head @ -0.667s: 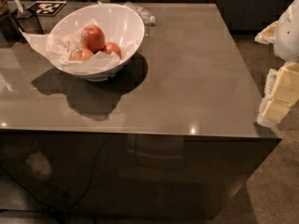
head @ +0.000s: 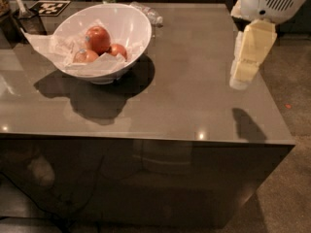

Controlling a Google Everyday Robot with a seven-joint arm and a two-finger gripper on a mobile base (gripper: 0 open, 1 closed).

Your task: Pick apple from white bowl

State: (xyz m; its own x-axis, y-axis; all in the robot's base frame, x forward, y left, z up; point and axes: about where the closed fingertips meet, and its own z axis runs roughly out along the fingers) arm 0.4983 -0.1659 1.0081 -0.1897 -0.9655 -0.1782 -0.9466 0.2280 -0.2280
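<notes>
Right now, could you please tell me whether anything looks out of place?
Tissue paper spills over the left rim of the white bowl; a bottle lies on its side behind it. The gripper hovers far right.

Arm closes in: the gripper (head: 239,80) has swung from beyond the table's (head: 194,106) 3 o'clock edge toward 10 o'clock. It now hangs over the tabletop, at 3 o'clock from the bowl (head: 125,27) and well apart. A new shadow (head: 248,125) lies at its 6 o'clock.
</notes>
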